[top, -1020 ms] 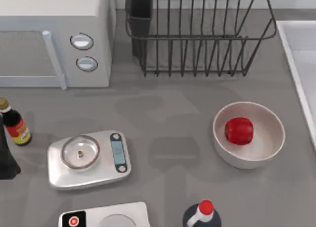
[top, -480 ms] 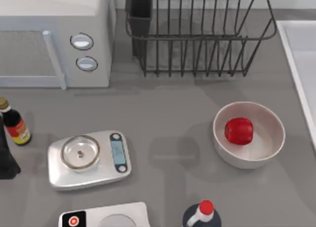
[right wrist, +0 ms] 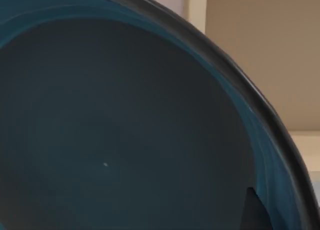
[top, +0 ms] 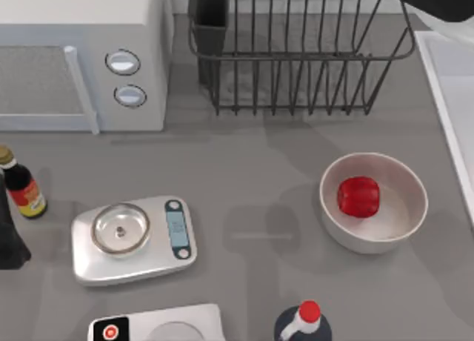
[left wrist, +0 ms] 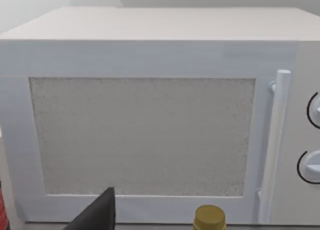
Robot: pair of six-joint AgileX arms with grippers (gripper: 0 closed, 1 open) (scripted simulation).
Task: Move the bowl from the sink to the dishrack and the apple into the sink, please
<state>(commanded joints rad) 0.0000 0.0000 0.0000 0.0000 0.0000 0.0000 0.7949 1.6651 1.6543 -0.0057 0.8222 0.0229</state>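
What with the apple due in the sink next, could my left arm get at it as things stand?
Probably not easily: the left arm sits at the table's far left edge, while the apple lies in the white bowl on the right. The apple's top is uncovered.

Smooth matte grey tabletop under soft even light; my right wrist view shows mostly the dark teal inside of a pot.

I can read no words or numbers anywhere. The small sauce bottle at the surface's left edge wears a red and yellow label (its print too small to make out), and the scale's display shows no digits.
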